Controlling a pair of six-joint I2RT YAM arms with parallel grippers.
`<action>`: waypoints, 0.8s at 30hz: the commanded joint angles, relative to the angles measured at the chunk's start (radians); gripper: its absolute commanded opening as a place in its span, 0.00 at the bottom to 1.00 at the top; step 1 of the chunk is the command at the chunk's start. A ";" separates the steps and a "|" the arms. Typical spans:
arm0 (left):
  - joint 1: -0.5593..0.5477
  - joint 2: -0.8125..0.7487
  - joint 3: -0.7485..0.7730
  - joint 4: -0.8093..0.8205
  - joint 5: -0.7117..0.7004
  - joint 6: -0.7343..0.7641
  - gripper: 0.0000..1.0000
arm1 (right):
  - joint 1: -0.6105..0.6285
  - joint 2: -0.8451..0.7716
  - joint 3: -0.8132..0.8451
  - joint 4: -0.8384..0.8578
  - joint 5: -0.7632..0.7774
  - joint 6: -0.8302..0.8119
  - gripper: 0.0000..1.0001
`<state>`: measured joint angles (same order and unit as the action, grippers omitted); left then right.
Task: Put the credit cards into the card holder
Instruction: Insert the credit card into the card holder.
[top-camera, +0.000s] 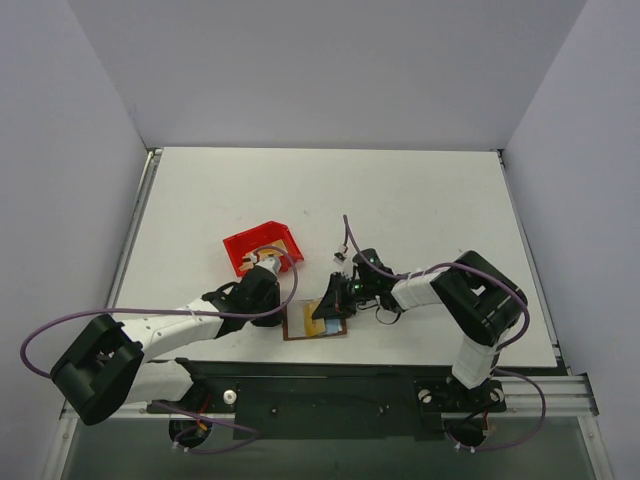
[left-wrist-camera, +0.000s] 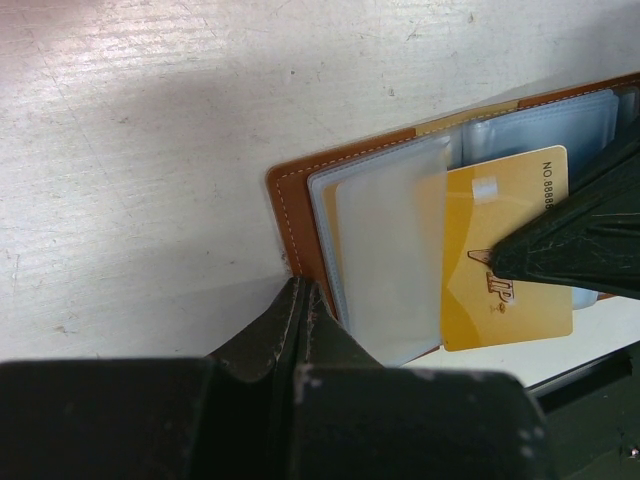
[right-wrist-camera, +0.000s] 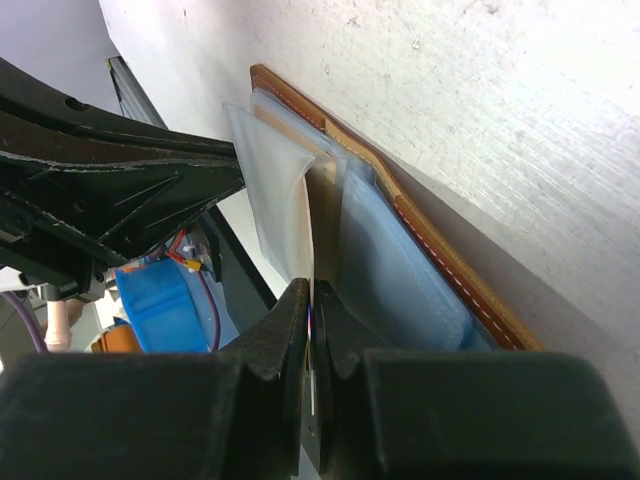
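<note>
The brown card holder (top-camera: 296, 335) lies open on the table near the front edge, its clear pocket sleeves (left-wrist-camera: 390, 250) fanned up. A gold credit card (left-wrist-camera: 505, 270) marked VIP sits partly between the sleeves. My right gripper (right-wrist-camera: 313, 290) is shut on this card's near edge, and the card (right-wrist-camera: 322, 205) shows edge-on running into the pockets. From the top my right gripper (top-camera: 328, 306) is over the holder's right half. My left gripper (left-wrist-camera: 302, 287) is shut on the holder's thin edge. Its tips touch the holder's brown corner (left-wrist-camera: 295, 200) at the left side (top-camera: 284, 312).
A red plastic bin (top-camera: 262, 248) stands just behind the left gripper, with something tan inside. The table's front edge and the black base rail (top-camera: 320, 385) lie right below the holder. The left arm's dark fingers (right-wrist-camera: 120, 190) cross close to the right gripper.
</note>
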<state>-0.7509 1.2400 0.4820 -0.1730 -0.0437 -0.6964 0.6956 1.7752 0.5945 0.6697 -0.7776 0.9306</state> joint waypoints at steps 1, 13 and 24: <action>0.002 0.016 0.003 0.015 0.008 0.000 0.00 | -0.005 -0.039 0.037 -0.087 0.011 -0.099 0.00; 0.004 0.021 0.013 0.012 0.008 -0.002 0.00 | -0.044 -0.066 0.044 -0.173 0.012 -0.161 0.00; 0.004 0.024 0.020 0.007 0.007 0.002 0.00 | -0.050 -0.051 0.025 -0.125 0.029 -0.115 0.00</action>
<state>-0.7509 1.2476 0.4847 -0.1654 -0.0414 -0.6964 0.6540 1.7428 0.6224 0.5339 -0.7753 0.8139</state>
